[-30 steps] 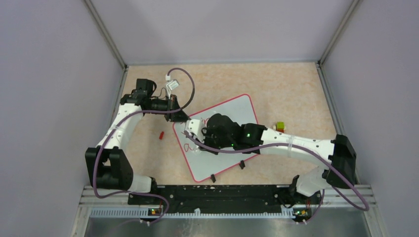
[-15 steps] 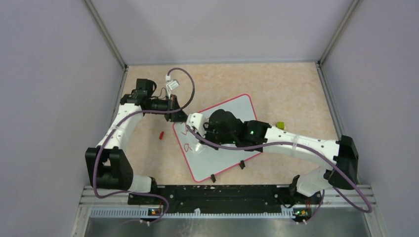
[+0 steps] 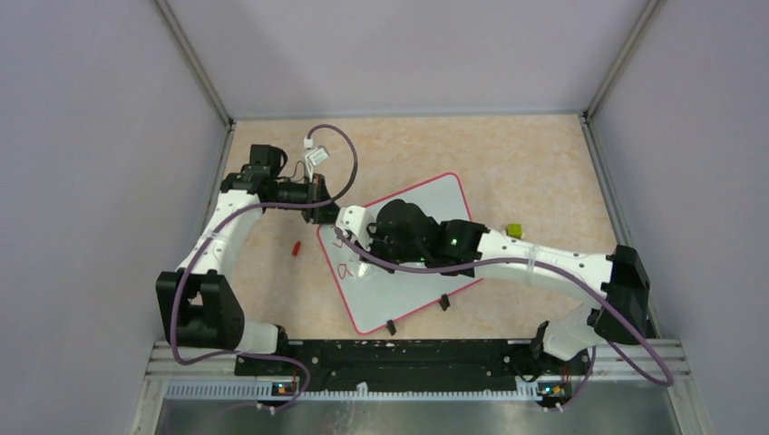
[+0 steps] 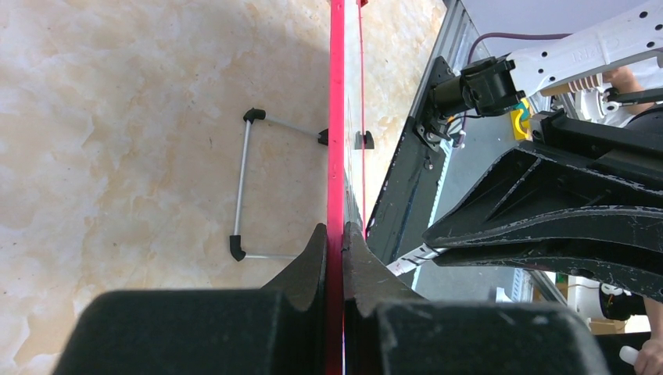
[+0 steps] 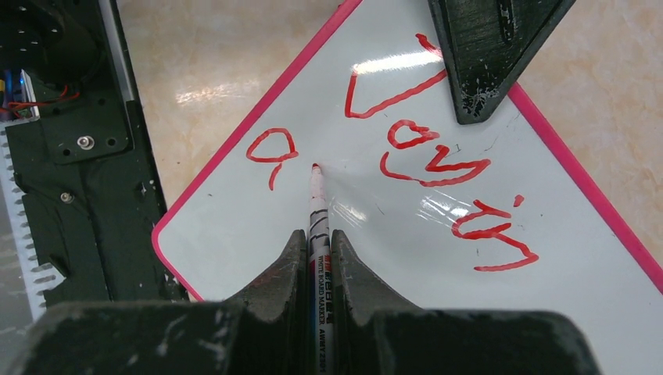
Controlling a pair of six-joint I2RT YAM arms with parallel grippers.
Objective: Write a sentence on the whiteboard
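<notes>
We find the whiteboard [image 3: 403, 299] sitting skewed at the centre of the table [image 3: 526, 163]. The left gripper [image 4: 335, 234] is clamped on its red frame, at the board's 10 o'clock corner. The right gripper [image 5: 317, 238] is closed around a marker [image 5: 317, 199], tip pointed at the board. The sentence [image 5: 414, 141] reads roughly "Joy in", plus 1 letter "a" at the tip's 10 o'clock. 1 red cap [image 3: 296, 246] lies at the board's 9 o'clock and 1 yellow-green piece [image 3: 514, 231] at its 3 o'clock.

Top camera looked down from above the worktop's [image 3: 544, 163] near edge, left wrist camera edge-on along the whiteboard [image 4: 336, 117], right wrist camera close above its face, all sharing it.
</notes>
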